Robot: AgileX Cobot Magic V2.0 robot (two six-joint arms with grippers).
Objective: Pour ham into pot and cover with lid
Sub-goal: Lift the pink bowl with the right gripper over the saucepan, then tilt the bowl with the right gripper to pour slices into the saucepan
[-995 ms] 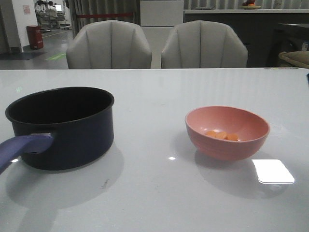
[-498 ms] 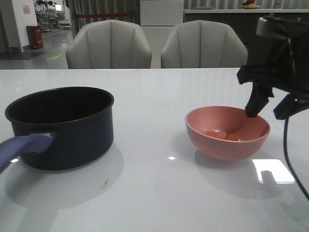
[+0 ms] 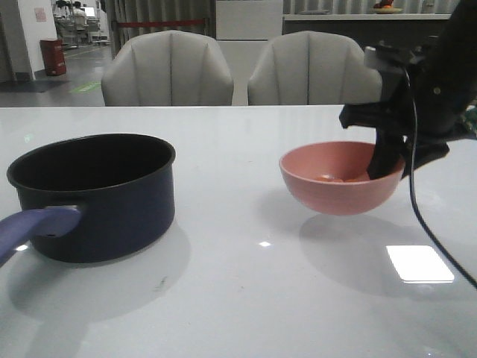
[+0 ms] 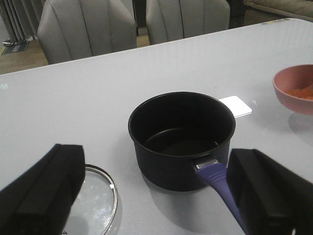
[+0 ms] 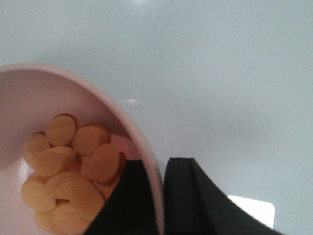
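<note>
The dark navy pot (image 3: 93, 195) stands on the left of the table, its blue-purple handle (image 3: 33, 227) pointing toward me; it also shows empty in the left wrist view (image 4: 181, 137). My right gripper (image 3: 389, 165) is shut on the right rim of the pink bowl (image 3: 339, 179) and holds it above the table. Several orange ham pieces (image 5: 68, 166) lie in the bowl (image 5: 132, 127). The glass lid (image 4: 95, 203) lies on the table beside the pot, in the left wrist view only. My left gripper (image 4: 156, 196) is open and empty, above the lid and pot handle.
Two grey chairs (image 3: 168, 68) stand behind the table's far edge. A bright light patch (image 3: 419, 263) reflects on the glossy white table (image 3: 238, 298) below the bowl. A black cable (image 3: 417, 209) hangs from my right arm.
My right arm came in from the right, closed on the bowl's rim and lifted the bowl off the table. The pot has not moved.
</note>
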